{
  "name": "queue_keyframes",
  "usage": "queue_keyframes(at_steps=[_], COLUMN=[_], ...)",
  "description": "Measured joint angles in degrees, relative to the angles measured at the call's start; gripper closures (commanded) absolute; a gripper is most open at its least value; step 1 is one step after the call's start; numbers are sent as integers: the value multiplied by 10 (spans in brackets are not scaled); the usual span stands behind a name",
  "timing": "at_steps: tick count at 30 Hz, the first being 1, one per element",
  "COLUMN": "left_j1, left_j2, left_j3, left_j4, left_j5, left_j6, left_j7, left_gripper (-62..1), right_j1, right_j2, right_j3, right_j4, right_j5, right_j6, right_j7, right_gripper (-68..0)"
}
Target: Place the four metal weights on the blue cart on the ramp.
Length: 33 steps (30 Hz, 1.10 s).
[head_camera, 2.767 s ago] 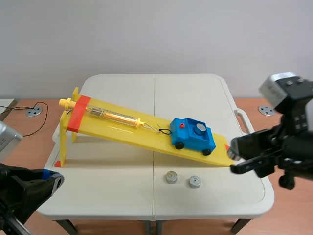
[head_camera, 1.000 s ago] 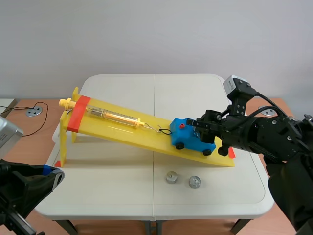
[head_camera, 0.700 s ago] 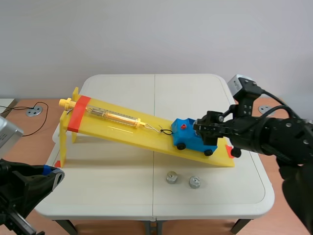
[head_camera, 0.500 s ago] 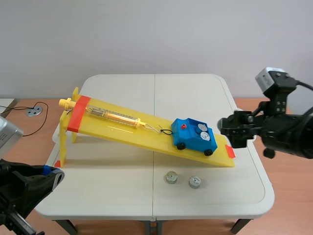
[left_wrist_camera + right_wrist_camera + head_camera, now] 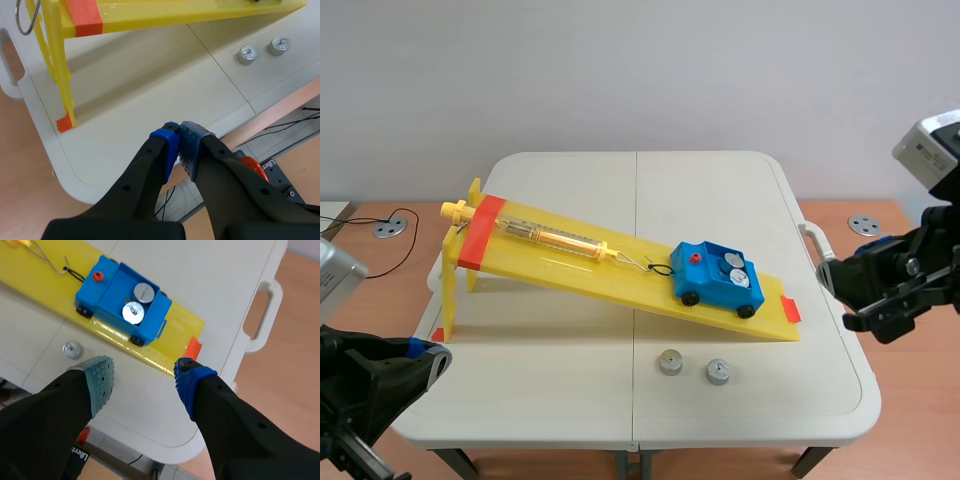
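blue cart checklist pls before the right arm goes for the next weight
1. Right gripper open and empty: ok.
2. Blue cart sitting on the ramp, visible wheels on it: ok.
3. Two loaded weights lying flat in the cart: ok.
4. Two table weights in front of the ramp, apart from each other, nothing over them: ok.
5. Room in the cart for two more: cannot tell.
6. Left gripper shut, well away from the table weights: ok.

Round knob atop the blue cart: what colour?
Red; the round knob shows best in the right wrist view.
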Motion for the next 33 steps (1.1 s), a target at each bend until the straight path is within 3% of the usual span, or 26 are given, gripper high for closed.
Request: queue_keyframes(at_steps=[7, 17, 33], left_j1=[0, 0, 0], left_j2=[0, 0, 0], left_j3=[0, 0, 0], left_j4=[0, 0, 0], left_j5=[0, 0, 0], left_j6=[0, 0, 0], left_j7=[0, 1, 2], left_gripper=[-31, -32, -32], right_j1=[5, 67, 146], right_j2=[-32, -91, -132], right_j3=[-83, -208, -283], right_j4=[-42, -169, -330], right_j5=[-87, -192, -269], right_j6=[-6, -31, -87], right_j7=[54, 103, 162], right_gripper=[-283, -283, -282])
